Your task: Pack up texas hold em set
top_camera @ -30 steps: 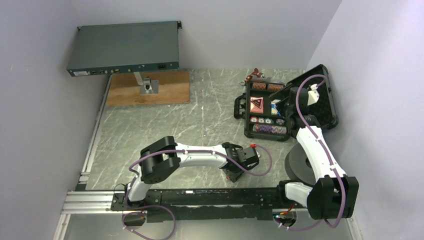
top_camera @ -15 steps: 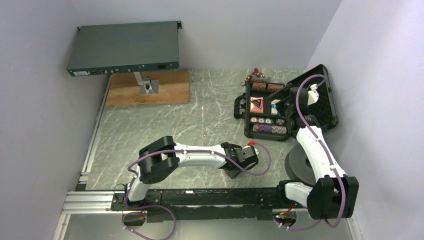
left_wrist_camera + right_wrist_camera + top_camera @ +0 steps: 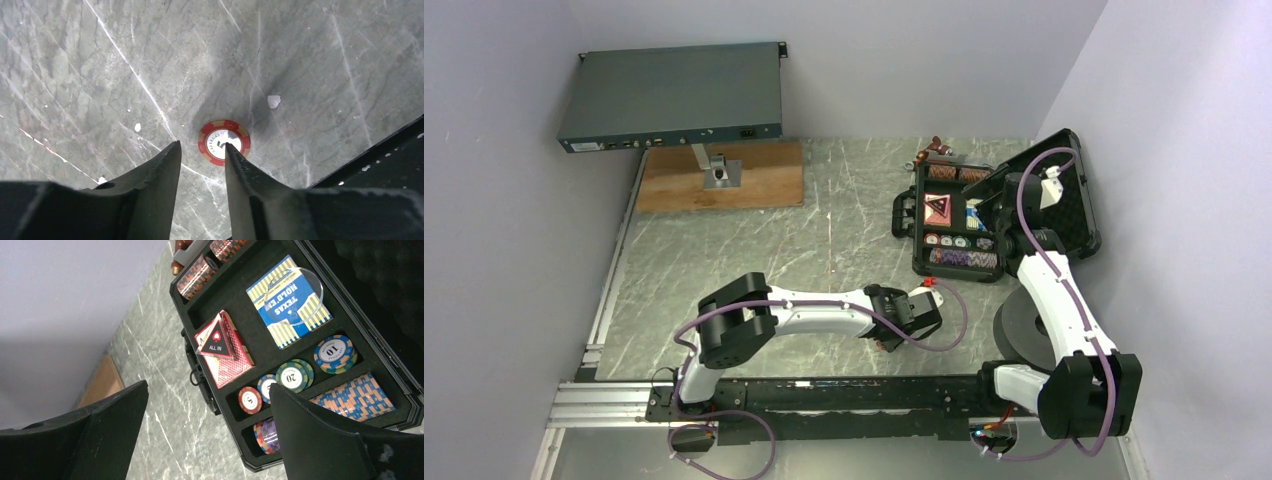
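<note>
The left tool (image 3: 201,146) hangs low over the worktop (image 3: 100,75) by its near edge. Its jaws are narrow with nothing between them. A red-rimmed poker chip (image 3: 223,142) lies flat at the left tool's fingertips. The right tool (image 3: 209,385) gapes wide above the open black case (image 3: 260,340) near the far right corner, where card decks (image 3: 290,305) and stacked chips (image 3: 332,352) sit in its slots.

You have soft, even light from overhead. Just beyond the left fingers (image 3: 150,190) the chip (image 3: 224,142) is sharp, with a dim shadow past it. Those fingers blur near the lens. Between the dark, soft-edged right fingers (image 3: 320,435) the case (image 3: 257,335) reads crisp.
</note>
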`<action>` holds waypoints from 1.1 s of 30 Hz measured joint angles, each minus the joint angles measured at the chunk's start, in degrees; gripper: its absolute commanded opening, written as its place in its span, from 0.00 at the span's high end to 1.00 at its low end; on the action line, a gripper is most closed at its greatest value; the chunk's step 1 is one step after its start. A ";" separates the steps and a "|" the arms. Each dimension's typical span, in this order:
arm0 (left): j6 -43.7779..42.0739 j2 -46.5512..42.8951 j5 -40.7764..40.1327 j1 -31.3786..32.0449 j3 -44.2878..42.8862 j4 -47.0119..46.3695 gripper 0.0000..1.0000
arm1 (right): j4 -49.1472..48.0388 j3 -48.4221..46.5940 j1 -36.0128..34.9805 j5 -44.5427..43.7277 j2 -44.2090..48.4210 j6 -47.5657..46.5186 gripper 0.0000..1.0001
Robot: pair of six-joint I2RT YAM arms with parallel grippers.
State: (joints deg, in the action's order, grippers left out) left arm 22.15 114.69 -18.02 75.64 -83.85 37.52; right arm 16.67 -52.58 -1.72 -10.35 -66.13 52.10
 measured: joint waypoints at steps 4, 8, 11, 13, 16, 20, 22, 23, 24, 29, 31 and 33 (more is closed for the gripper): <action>-0.57 -0.46 0.13 0.00 -0.04 0.20 0.36 | -0.04 -0.52 0.00 0.00 0.00 0.00 0.06; -0.17 -0.90 1.22 0.11 -0.52 1.09 0.34 | -0.02 -0.55 0.00 0.02 0.00 0.00 0.06; 0.26 -0.98 1.90 0.15 -0.74 1.14 0.38 | -0.02 -0.55 0.00 0.02 0.02 0.02 0.06; 0.94 -0.96 2.27 0.15 -0.74 1.16 0.39 | -0.02 -0.55 0.00 0.02 0.02 0.02 0.06; 1.77 -0.96 2.32 0.15 -0.59 0.39 0.40 | -0.02 -0.55 0.00 0.02 0.02 0.00 0.06; 3.10 -0.96 2.10 0.15 1.75 -2.51 0.35 | -0.02 -0.55 0.00 0.00 0.02 0.00 0.06; 3.63 -0.96 1.92 0.15 2.99 -2.78 0.33 | -0.02 -0.55 0.00 0.00 0.02 0.00 0.06; 3.93 -0.94 1.84 0.15 3.37 -2.75 0.33 | -0.02 -0.55 0.00 0.00 0.02 0.00 0.06; 4.11 -0.85 1.79 0.15 3.58 -2.82 0.33 | -0.02 -0.55 0.00 0.00 0.02 0.00 0.06; 4.81 -0.81 1.90 0.13 3.93 -4.07 0.39 | -0.02 -0.55 0.00 0.00 0.02 0.00 0.06; 5.09 -0.81 2.27 0.09 4.15 -4.61 0.40 | -0.02 -0.55 0.00 0.02 0.02 0.00 0.06; 5.25 -0.85 2.78 -0.20 4.55 -5.49 0.40 | -0.02 -0.55 0.00 0.00 0.02 0.00 0.06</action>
State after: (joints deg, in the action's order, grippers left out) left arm 27.40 113.84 -15.25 75.44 -79.31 32.03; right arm 16.64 -53.12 -1.72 -10.35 -66.11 52.10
